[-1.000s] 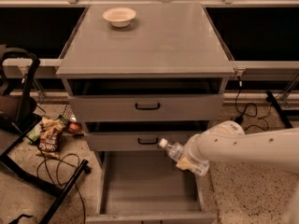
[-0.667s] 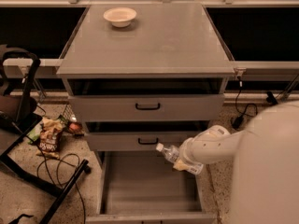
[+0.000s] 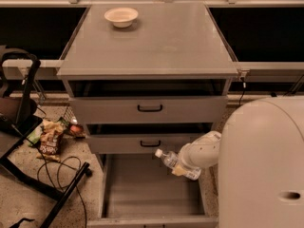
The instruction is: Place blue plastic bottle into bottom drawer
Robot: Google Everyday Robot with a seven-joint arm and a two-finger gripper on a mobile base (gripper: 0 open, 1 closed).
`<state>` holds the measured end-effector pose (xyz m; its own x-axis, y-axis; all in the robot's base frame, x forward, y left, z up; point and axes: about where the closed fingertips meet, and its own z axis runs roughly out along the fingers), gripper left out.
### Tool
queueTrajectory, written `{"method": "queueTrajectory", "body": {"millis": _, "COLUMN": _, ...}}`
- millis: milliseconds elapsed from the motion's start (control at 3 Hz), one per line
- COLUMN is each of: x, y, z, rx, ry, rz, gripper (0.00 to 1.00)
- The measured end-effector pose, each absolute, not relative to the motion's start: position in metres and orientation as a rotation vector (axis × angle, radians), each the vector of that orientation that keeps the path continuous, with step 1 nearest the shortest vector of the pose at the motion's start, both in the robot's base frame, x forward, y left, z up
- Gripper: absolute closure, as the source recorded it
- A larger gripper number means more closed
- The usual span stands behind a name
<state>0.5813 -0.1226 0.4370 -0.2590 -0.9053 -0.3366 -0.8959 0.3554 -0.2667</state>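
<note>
Three drawers sit under the bench (image 3: 156,42), and only the bottom drawer (image 3: 142,189) is pulled out, toward six o'clock, with its flat grey floor showing. The end effector (image 3: 181,168) sits over the drawer's two o'clock corner and holds the blue plastic bottle (image 3: 169,159) by its lower body. The bottle is tilted above the drawer floor, apart from it. Its white cap points to ten o'clock and lies near the front of the middle drawer (image 3: 118,144).

Judged from this pose, the placing step is in hand. To do it well:

- Carry the bottle toward seven o'clock, over the middle of the floor, so the cap clears the middle drawer's front.
- Stay off the drawer's right wall, which lies just beside the wrist.
- Descend until the bottle is close to the floor before you let go. A tilted, round bottle dropped from height is likely to bounce or roll.

The bowl (image 3: 121,16) at eleven o'clock on the bench plays no part.
</note>
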Motion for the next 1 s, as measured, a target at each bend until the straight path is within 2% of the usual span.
{"method": "queueTrajectory", "body": {"millis": 1000, "x": 0.609, "y": -0.029, "z": 0.241, "rx": -1.709, "ry": 2.155, "rz": 0.134, "gripper": 1.00}}
